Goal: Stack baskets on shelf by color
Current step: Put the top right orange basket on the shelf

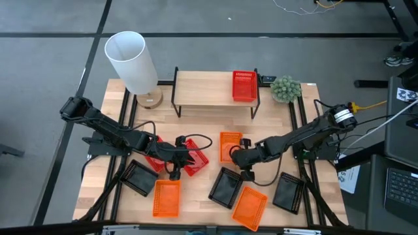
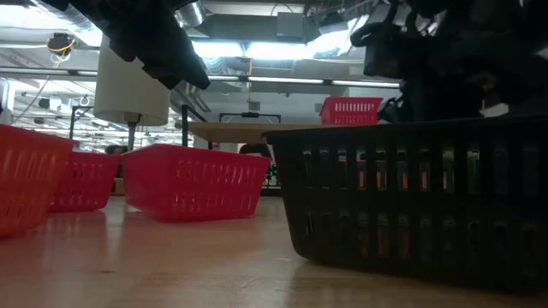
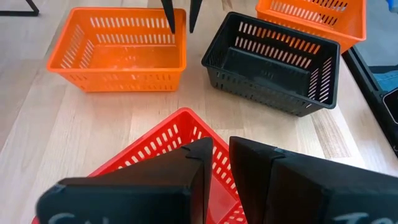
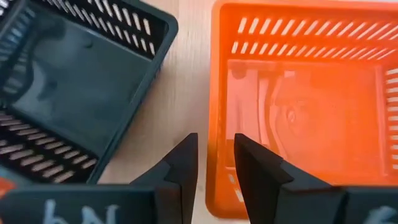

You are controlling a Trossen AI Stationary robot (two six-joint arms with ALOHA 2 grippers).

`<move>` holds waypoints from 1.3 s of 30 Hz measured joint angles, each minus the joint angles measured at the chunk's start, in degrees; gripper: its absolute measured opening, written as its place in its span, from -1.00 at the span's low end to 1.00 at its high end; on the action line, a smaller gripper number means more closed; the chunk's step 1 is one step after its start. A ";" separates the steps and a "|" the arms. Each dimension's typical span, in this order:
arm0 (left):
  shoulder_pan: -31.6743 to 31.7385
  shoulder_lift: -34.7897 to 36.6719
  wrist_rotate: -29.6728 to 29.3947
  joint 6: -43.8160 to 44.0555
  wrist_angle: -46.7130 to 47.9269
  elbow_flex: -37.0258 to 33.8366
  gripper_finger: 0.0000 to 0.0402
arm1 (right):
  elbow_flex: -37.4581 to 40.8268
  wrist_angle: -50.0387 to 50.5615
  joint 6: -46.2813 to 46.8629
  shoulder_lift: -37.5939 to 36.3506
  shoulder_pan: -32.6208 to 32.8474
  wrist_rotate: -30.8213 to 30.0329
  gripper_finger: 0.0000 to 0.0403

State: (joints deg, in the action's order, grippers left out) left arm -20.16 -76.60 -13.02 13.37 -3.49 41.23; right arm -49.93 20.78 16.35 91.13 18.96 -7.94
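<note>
The shelf (image 1: 209,88) stands at the table's far side with one red basket (image 1: 243,86) on its top. Two red baskets (image 1: 196,158) (image 1: 151,156) rest flat on the table left of centre. My left gripper (image 1: 177,158) (image 3: 221,152) hovers above the nearer red basket (image 3: 180,134), open by a narrow gap and touching nothing. My right gripper (image 1: 236,156) (image 4: 216,149) is open, tipped steeply down over an orange basket (image 1: 228,142) (image 4: 305,99). One finger stands outside that basket's side wall (image 4: 214,93) and one inside.
Black baskets (image 1: 226,186) (image 1: 138,177) (image 1: 289,191) and orange baskets (image 1: 166,198) (image 1: 250,207) lie along the table's near half. One black basket (image 4: 68,81) sits close beside the orange one. A white cylinder (image 1: 134,62) and a small plant (image 1: 286,88) flank the shelf.
</note>
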 joint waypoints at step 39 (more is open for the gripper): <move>0.00 0.00 -0.02 -0.42 0.01 0.00 -0.77 | -29.78 29.65 -12.95 3.15 2.48 -11.02 -1.00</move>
State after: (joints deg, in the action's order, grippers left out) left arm -20.16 -76.60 -13.04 12.95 -3.49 41.23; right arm -79.71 50.43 3.40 94.28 21.44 -18.96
